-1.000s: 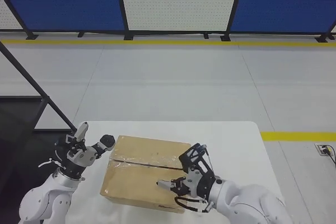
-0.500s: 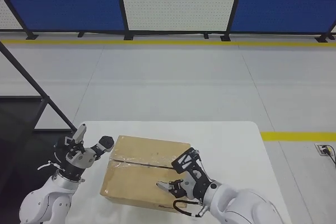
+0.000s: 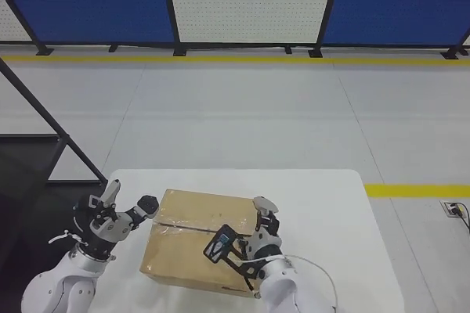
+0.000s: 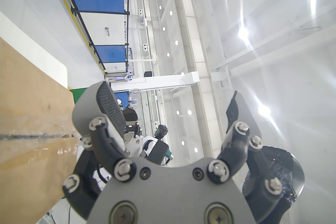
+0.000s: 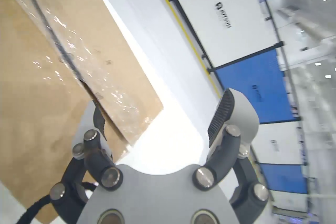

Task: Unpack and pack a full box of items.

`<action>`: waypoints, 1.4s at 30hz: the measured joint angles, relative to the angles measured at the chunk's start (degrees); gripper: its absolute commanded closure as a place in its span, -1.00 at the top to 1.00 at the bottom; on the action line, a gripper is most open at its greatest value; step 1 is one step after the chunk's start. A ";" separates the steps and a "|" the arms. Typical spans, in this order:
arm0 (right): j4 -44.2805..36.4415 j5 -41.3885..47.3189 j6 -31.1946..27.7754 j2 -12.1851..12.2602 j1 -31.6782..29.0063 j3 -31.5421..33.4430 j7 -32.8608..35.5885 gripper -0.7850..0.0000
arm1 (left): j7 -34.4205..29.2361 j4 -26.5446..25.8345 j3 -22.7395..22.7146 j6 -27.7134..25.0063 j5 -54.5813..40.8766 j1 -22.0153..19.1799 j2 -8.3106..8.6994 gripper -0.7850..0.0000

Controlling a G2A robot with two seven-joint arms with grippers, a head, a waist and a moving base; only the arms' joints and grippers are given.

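Left end effector (image 3: pixel 128 199) stands open, empty, at 9 o'clock of the box (image 3: pixel 189 235). Right end effector (image 3: pixel 241 225), also wide open, is over its 3 o'clock end.

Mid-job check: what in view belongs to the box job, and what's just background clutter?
Job: taped cardboard box; white table under it; left gripper and right gripper, both open at the box's ends.
Lying about: black metal frame, partition panels, yellow floor line, floor socket.
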 measured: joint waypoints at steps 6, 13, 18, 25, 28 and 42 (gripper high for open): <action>-0.06 -3.49 -1.59 -0.54 0.01 -1.28 2.20 1.00 | 0.08 -0.33 -0.48 -0.13 1.65 0.21 0.17 1.00; 0.63 -5.23 -3.15 -0.41 -0.85 -1.10 0.26 1.00 | 0.10 -0.34 -0.47 -0.13 1.60 0.22 0.16 1.00; 0.80 -8.22 -7.18 -0.31 -3.78 0.55 -4.21 1.00 | 1.08 -1.26 -0.71 -0.71 1.55 1.16 0.14 1.00; 1.43 -18.54 -7.35 -0.20 -7.63 1.24 -9.79 1.00 | 1.00 -1.58 -1.47 -1.33 0.87 1.71 0.22 1.00; 2.58 -21.35 -6.81 -0.60 -8.55 1.42 -10.90 1.00 | 0.79 -1.60 -1.66 -1.61 0.81 1.96 0.25 1.00; 7.46 -27.46 -5.31 -3.78 -9.61 2.17 -13.17 1.00 | -0.09 -1.22 -1.76 -2.20 0.46 2.19 0.37 1.00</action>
